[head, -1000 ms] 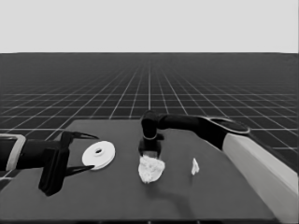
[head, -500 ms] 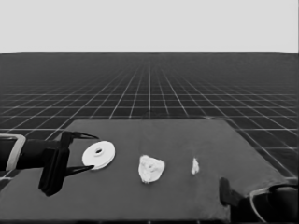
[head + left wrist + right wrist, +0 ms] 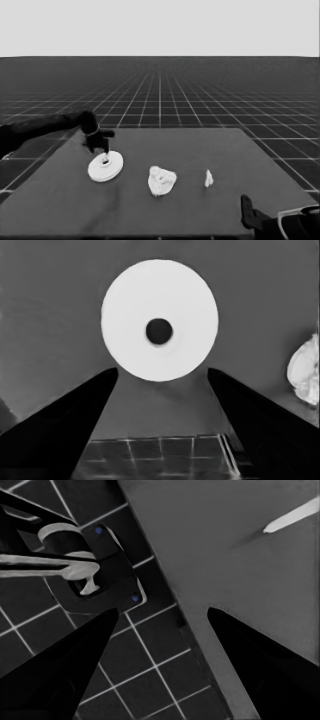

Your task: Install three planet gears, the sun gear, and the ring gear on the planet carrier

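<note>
My left gripper [image 3: 104,156] has swung in over the larger round part [image 3: 105,166], the thick white disc with a small hole.
Its fingers are spread, grasping nothing; white gears heap [image 3: 161,180] mid-table on the smaller round part; right gripper [image 3: 160,630] parked, released.

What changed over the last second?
The right end effector pulled back from the middle white cluster to the lower right corner. The left end effector swung from the table's left end to over the larger round part, open, holding nothing. All parts, including the thin white piece, stayed put.
</note>
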You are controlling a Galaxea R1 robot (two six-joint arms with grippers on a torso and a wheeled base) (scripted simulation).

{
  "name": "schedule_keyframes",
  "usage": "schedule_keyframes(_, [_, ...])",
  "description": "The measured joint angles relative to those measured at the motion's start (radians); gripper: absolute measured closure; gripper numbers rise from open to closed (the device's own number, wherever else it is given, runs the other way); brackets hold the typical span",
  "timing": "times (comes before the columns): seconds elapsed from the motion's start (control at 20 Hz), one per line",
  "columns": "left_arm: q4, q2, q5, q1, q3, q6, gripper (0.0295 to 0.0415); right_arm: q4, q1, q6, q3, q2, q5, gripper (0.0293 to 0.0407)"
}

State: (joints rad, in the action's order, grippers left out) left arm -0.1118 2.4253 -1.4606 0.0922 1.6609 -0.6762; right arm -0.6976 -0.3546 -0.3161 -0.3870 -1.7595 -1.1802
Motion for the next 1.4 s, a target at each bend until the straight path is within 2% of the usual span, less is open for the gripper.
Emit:
schedule_keyframes(0.2, [0.054,0.077,-0.026,-0.007,0.189,0.039,0.0326,0.000,0.000,0.000,0.000,0.000,0.000,0.0315])
schedule_keyframes(0.25, [0.014,0.098,0.031,-0.072,0.234,0.056,0.0326,0.000,0.000,0.000,0.000,0.000,0.000,0.0315])
schedule_keyframes(0.35, [-0.017,0.132,0.089,-0.149,0.308,0.085,0.0326,0.000,0.000,0.000,0.000,0.000,0.000,0.0315])
schedule_keyframes(0.6, [-0.027,0.156,0.118,-0.180,0.359,0.107,0.0326,0.000,0.000,0.000,0.000,0.000,0.000,0.0315])
schedule_keyframes(0.7, [-0.027,0.157,0.120,-0.180,0.362,0.108,0.0326,0.000,0.000,0.000,0.000,0.000,0.000,0.0315])
schedule_keyframes(0.75, [-0.027,0.157,0.120,-0.180,0.363,0.108,0.0333,0.000,0.000,0.000,0.000,0.000,0.000,0.0315])
schedule_keyframes(0.8, [-0.027,0.157,0.120,-0.180,0.363,0.109,0.0332,0.000,0.000,0.000,0.000,0.000,0.000,0.0315])
schedule_keyframes(0.85, [-0.027,0.158,0.120,-0.180,0.363,0.109,0.0353,0.000,0.000,0.000,0.000,0.000,0.000,0.0315])
schedule_keyframes(0.9, [-0.027,0.158,0.120,-0.180,0.363,0.109,0.0362,0.000,0.000,0.000,0.000,0.000,0.000,0.0315])
schedule_keyframes(1.2, [-0.027,0.158,0.120,-0.180,0.363,0.109,0.0362,0.000,0.000,0.000,0.000,0.000,0.000,0.0315])
schedule_keyframes(1.3, [0.022,0.099,0.020,-0.075,0.238,0.054,0.0362,0.000,0.000,0.000,0.000,0.000,0.000,0.0315])
schedule_keyframes(1.4, [0.047,0.092,-0.013,-0.029,0.224,0.049,0.0362,0.000,0.000,0.000,0.000,0.000,0.000,0.0315])
